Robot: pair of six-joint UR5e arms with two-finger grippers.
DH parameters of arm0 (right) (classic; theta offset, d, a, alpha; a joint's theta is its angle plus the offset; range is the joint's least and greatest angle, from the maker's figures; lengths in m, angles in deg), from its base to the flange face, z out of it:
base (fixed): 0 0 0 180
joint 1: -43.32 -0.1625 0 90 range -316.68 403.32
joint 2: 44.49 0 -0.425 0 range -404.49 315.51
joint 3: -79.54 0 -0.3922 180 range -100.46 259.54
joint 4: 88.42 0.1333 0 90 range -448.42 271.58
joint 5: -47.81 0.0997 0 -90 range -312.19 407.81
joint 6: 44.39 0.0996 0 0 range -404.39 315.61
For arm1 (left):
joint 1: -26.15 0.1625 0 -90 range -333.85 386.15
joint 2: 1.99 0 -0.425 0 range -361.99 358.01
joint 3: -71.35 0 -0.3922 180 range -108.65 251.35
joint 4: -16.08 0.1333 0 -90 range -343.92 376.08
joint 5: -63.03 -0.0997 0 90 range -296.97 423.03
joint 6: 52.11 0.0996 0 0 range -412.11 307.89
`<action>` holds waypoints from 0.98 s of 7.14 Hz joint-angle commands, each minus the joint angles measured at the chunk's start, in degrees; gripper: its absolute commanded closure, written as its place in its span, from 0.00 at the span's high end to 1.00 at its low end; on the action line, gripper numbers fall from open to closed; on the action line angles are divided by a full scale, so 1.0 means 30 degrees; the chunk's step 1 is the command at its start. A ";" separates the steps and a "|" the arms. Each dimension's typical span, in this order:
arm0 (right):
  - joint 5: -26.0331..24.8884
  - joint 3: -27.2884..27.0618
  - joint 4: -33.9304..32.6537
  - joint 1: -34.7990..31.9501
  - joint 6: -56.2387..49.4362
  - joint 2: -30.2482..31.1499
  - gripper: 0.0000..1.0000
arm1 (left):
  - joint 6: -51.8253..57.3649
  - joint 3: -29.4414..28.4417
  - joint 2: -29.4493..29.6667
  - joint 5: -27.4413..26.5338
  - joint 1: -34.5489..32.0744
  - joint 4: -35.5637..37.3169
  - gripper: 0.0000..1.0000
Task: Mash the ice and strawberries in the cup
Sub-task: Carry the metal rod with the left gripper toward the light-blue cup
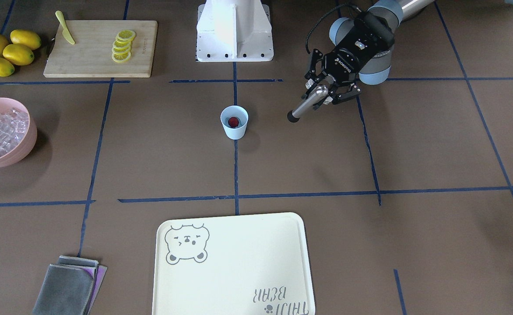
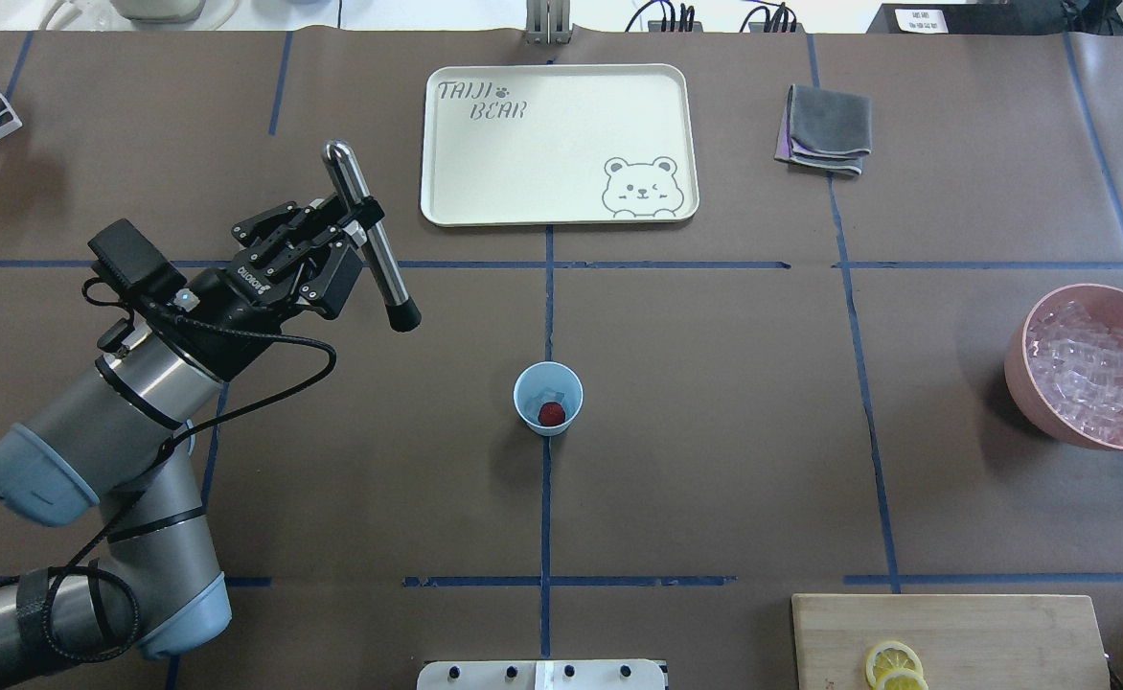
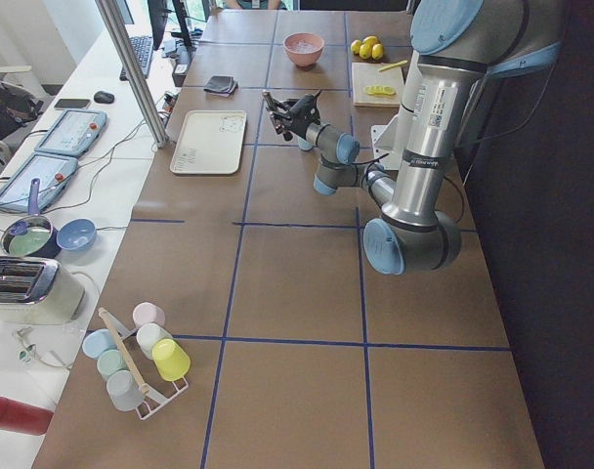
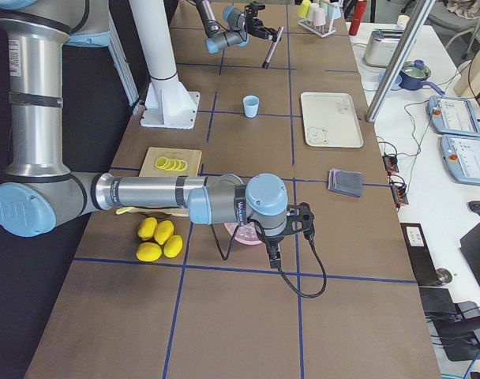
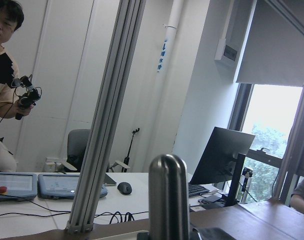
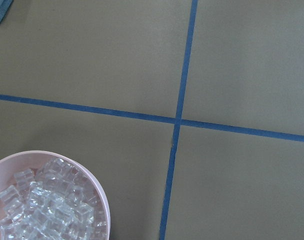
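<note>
The pale blue cup (image 2: 527, 406) stands at the table's centre on a blue tape line, also seen as cup (image 1: 235, 131). Inside it lies a dark red strawberry (image 2: 551, 414) with a pale piece of ice (image 2: 547, 391) beside it. My left gripper (image 2: 355, 227) hangs left of and beyond the cup, shut on a metal muddler (image 2: 377, 251) whose black tip points toward the cup, well short of it. In the front view the left gripper (image 1: 323, 91) holds the muddler (image 1: 305, 105) slanted. My right gripper (image 4: 301, 223) hovers over the pink bowl, wide open.
A pink bowl (image 2: 1015, 359) full of ice cubes (image 2: 1088, 369) sits at the right edge. A cutting board (image 1: 90, 61) holds lemon slices and a yellow knife, with whole lemons (image 1: 9, 52) beside it. A cream tray (image 1: 232, 267) and folded cloths (image 1: 70, 286) lie across the table.
</note>
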 commanded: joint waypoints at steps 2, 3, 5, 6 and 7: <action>-0.0031 -0.0012 0.0003 0.0000 0.0001 0.0083 0.99 | 0.0053 -0.1046 0.1608 0.0485 0.0444 -0.0534 0.00; -0.0061 -0.0012 0.0003 0.0000 0.0001 0.0141 0.99 | 0.0082 -0.1541 0.1695 0.0427 0.0705 -0.0476 0.00; -0.0090 0.0017 -0.0026 0.0000 -0.0028 0.0142 0.99 | 0.0666 -0.2332 0.2393 0.0398 0.1114 -0.0447 0.00; -0.0090 0.0046 -0.0026 0.0000 -0.0028 0.0142 0.99 | 0.1045 -0.2366 0.3038 0.0311 0.1727 -0.0359 0.00; -0.0090 0.0076 -0.0026 0.0000 -0.0028 0.0142 0.99 | 0.1136 -0.2453 0.3247 -0.0241 0.2139 -0.0329 0.00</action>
